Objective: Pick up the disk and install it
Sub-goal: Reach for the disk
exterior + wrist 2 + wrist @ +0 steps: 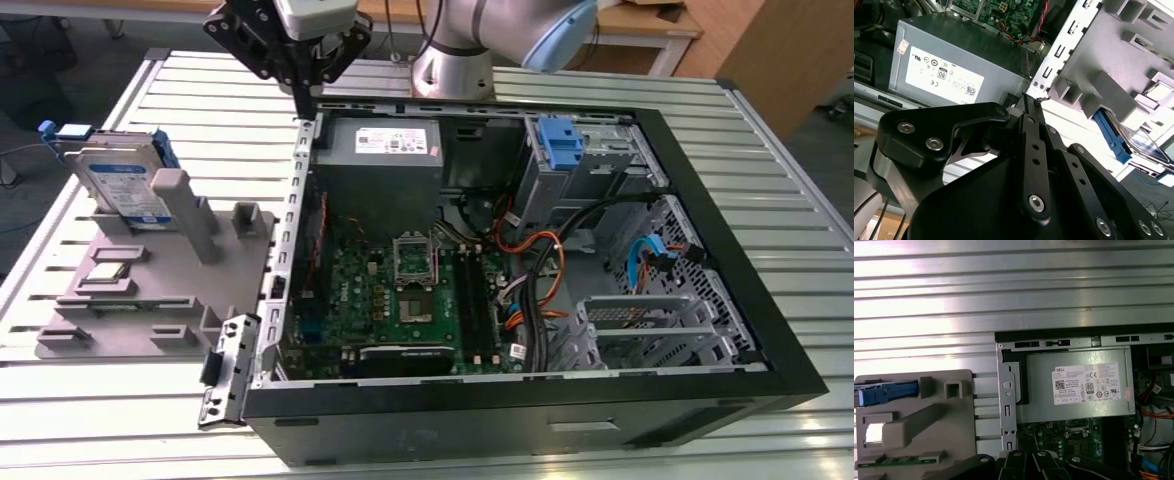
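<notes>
Disk (127, 188) stands on edge in the grey holder (154, 300) on the bench (200, 90), well apart from the claw (306, 105). The claw's fingers are together, empty, above the case (467, 430) corner.

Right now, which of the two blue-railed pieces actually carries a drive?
The disk standing upright in the grey stand at the exterior view's left; the blue bracket inside the computer case is bare.

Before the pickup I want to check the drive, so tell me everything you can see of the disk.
The disk is a flat silver-grey metal drive with a blue-and-white label and blue side rails. It stands on edge in the grey fixture at the exterior view's left, outside the computer case. Nothing grips it.
</notes>
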Robot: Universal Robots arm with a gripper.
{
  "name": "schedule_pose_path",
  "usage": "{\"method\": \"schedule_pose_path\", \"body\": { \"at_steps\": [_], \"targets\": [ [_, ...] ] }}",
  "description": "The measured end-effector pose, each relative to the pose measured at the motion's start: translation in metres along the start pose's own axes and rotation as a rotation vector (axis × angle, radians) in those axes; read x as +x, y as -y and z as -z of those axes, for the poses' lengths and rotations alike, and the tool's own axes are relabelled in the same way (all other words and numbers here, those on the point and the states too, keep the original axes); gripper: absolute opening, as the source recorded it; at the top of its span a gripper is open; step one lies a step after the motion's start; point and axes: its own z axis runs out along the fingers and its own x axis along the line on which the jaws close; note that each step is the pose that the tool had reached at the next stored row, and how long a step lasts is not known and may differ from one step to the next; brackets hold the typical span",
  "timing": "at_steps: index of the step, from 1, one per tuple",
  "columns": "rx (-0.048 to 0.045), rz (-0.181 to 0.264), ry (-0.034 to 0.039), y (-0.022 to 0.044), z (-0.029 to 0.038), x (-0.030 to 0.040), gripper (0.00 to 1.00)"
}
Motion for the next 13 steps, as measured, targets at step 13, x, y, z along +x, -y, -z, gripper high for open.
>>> {"method": "schedule_pose_path", "body": {
  "at_steps": [13],
  "targets": [
    [0.0001, 0.0, -0.0001, 0.0002, 0.0001, 0.0023, 0.1]
  ]
}}
